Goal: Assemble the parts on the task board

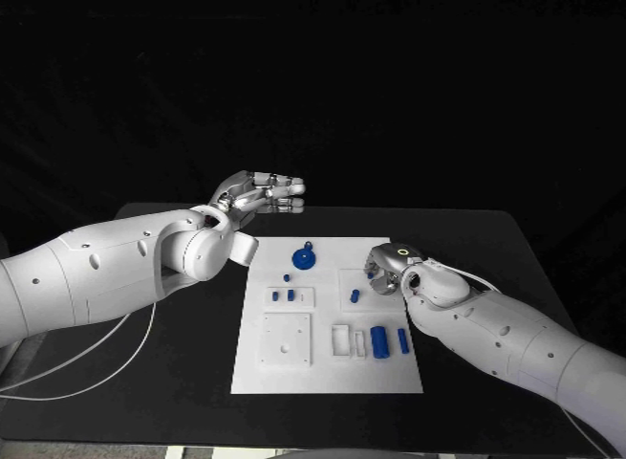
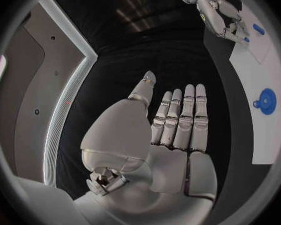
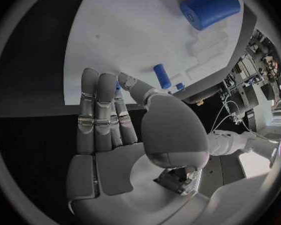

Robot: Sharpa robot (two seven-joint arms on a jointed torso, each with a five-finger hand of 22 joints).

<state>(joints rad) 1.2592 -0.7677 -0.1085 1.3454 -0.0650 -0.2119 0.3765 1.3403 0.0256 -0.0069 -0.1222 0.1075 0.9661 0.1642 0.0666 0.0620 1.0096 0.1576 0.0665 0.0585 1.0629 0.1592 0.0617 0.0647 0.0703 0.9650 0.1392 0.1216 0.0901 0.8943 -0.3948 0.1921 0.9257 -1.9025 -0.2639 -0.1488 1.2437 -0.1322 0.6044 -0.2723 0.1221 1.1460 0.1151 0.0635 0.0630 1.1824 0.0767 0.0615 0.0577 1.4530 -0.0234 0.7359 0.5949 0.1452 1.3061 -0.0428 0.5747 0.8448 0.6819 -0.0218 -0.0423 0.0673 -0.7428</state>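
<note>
- The black table [image 1: 478, 287] carries the white task board [image 1: 327, 368] in its middle, long side running near to far.
- The left hand [image 1: 262, 194] hangs above the table just past the board's far left corner; its fingers [image 2: 181, 117] lie straight and side by side, thumb apart, holding nothing.
- The right hand [image 1: 386, 271] sits low at the board's right edge, about halfway along. Its fingers [image 3: 97, 110] are curled in toward the thumb, with a small bit of blue at their tips; I cannot tell whether it pinches that piece or only touches it.
- A round blue disc [image 1: 303, 257] with a small knob lies on the far part of the board.
- A blue cylinder [image 1: 378, 341] lies near the board's near right side, with a thinner blue peg [image 1: 403, 340] just right of it.
- Two small blue pieces [image 1: 285, 295] lie left of the middle, and a tiny one [image 1: 287, 278] just beyond them.
- Progress, as I judge it: early. Most pieces lie loose on the board, the white recessed block [image 1: 287, 339] at near left looks unfilled, and nothing is plainly seated.
- No brand, label or writing can be read anywhere.
</note>
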